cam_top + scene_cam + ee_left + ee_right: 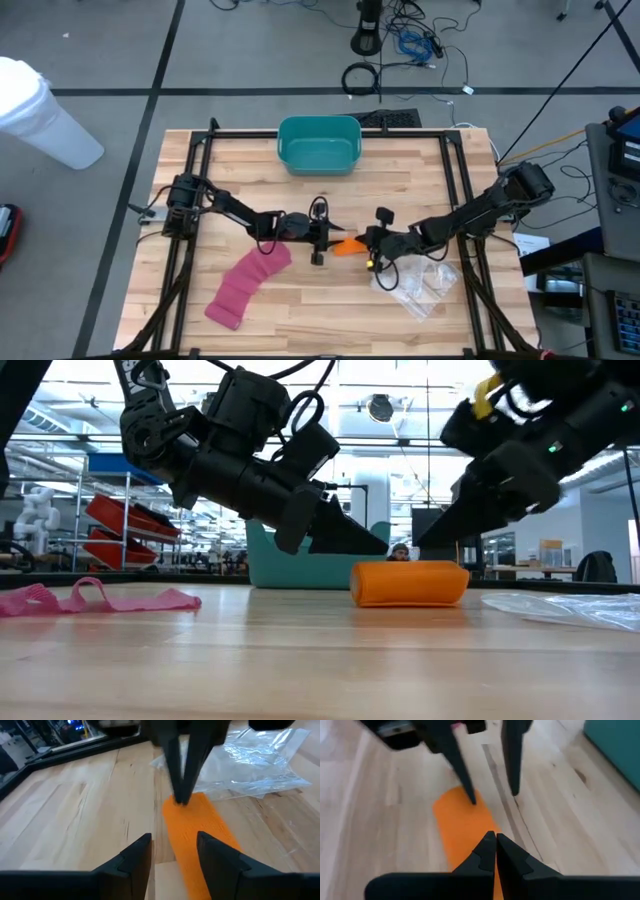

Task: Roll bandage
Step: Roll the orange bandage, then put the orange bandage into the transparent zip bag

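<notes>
A short orange bandage (347, 248) lies rolled up on the wooden table at mid-table, between my two grippers. My left gripper (172, 840) stands open at its left end, one finger over the bandage (192, 825) and one over bare wood. My right gripper (492, 837) is shut and slants down over the right end of the bandage (460, 820). In the low view both sets of tips stand just above the bandage (410, 582), with a gap showing. A pink bandage (247, 283) lies unrolled at the near left.
A teal bin (318, 143) stands at the table's far middle. A crumpled clear plastic bag (420, 287) lies at the near right, close under the right arm. Black frame rails (196, 190) run along the table's left and right sides.
</notes>
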Motion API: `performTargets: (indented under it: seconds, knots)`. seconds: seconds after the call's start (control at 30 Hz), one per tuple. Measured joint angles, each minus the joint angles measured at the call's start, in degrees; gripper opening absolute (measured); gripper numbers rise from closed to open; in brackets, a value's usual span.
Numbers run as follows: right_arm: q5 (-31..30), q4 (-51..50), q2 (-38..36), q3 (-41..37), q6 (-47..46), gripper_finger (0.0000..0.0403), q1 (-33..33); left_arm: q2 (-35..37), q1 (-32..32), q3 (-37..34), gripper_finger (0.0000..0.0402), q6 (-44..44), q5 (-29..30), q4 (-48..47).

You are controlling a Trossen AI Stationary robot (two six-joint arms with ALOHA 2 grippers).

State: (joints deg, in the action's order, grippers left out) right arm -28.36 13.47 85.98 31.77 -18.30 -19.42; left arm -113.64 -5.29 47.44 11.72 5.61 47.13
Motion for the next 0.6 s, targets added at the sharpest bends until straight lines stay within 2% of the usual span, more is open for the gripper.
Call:
performTargets:
  seconds: [0.13, 0.23, 0.37, 0.47, 0.6]
  knots:
    - [0.18, -7.95, -4.66, 0.02, -2.10, 0.0003, -0.52, 1.72, 0.01, -0.02, 0.0164, -0.92, -2.07, -0.20]
    - [1.50, -18.88, -9.48, 0.78, -6.82, 0.0020, -0.52, 3.85, 0.01, -0.02, 0.0164, -0.84, -2.17, -1.15]
    - [3.60, -35.69, -15.96, 2.55, -16.07, 0.0060, -0.57, 6.91, 0.05, -0.02, 0.0164, 0.92, -2.15, -2.35]
    - [8.88, -46.28, -19.34, 3.50, -25.24, 0.0099, -0.52, 8.39, 0.05, 0.16, 0.0164, 0.74, -2.15, -2.71]
    - [19.76, -53.74, -20.54, 3.52, -41.41, 0.0153, -1.01, 10.67, 0.52, 2.04, 0.0164, 0.62, -2.17, -4.75]
